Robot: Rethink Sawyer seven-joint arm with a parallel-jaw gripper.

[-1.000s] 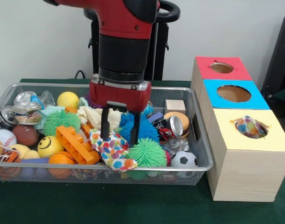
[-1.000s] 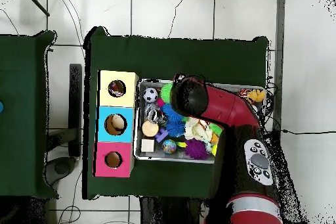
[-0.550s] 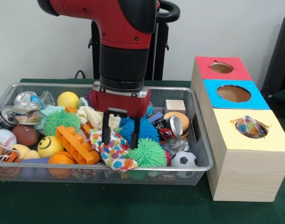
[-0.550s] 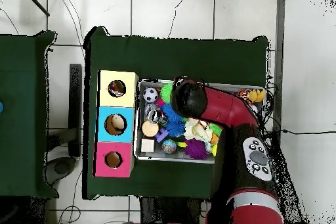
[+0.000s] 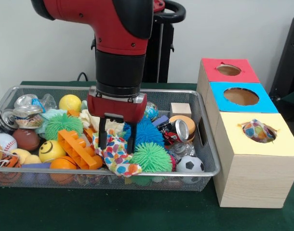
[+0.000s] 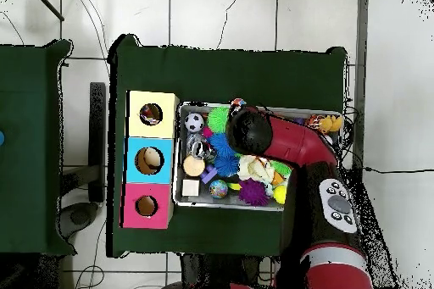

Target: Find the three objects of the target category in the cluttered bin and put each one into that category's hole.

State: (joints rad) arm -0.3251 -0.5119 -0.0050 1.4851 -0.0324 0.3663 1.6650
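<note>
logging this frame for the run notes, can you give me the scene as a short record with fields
gripper: open, fingers straddling the polka-dot cloth
bin: wire mesh, crowded with balls, cans, blocks and spiky toys
yellow box: a patterned cloth sits in its hole
blue box: something tan in its hole
red box: contents unclear

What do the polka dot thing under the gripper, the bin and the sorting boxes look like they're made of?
Polka dot thing: soft printed cloth, judging by its crumpled folds. Bin: shiny metal wire mesh, see-through walls. Sorting boxes: pale unfinished wood, grain visible, tops seemingly covered in matte coloured paper or paint.
</note>
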